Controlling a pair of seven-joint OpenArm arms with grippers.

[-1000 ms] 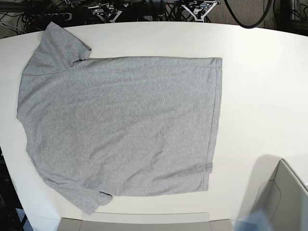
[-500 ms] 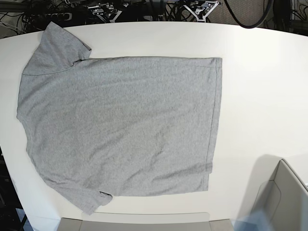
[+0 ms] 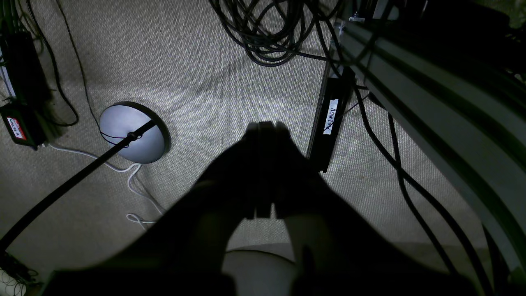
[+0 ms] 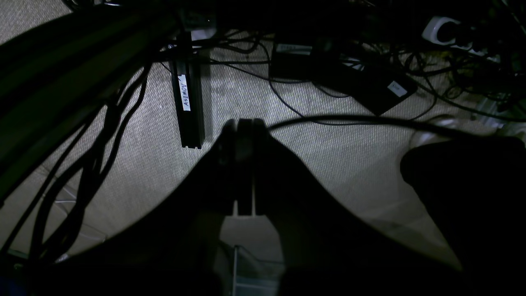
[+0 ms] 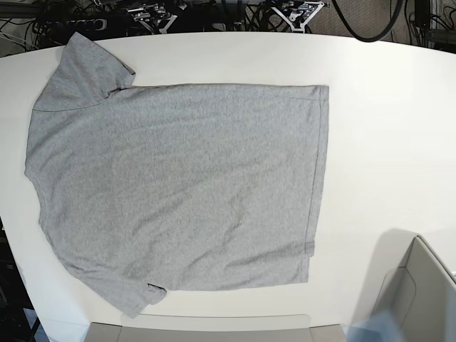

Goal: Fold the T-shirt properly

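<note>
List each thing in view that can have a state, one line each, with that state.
T-shirt: spread flat on the table, unfolded, plain grey side up, sleeves to the base view's left, hem to its right.
Left end effector: shut, holding nothing, pointing down at the carpet.
Right end effector: shut, holding nothing, pointing down at the carpet.
Table: white, carrying the T-shirt.

left gripper [image 3: 265,127]: a black silhouette, two broad tapering fingers [image 3: 283,164] narrowing toward twelve o'clock, squared-off tips, a thin seam between them
left gripper base: a pale rounded part at six o'clock, between the finger roots
right gripper [image 4: 242,123]: equally dark, the same wedge shape, flat-ended tips, a narrow slit between them
right gripper base: a pale translucent part at six o'clock
</note>
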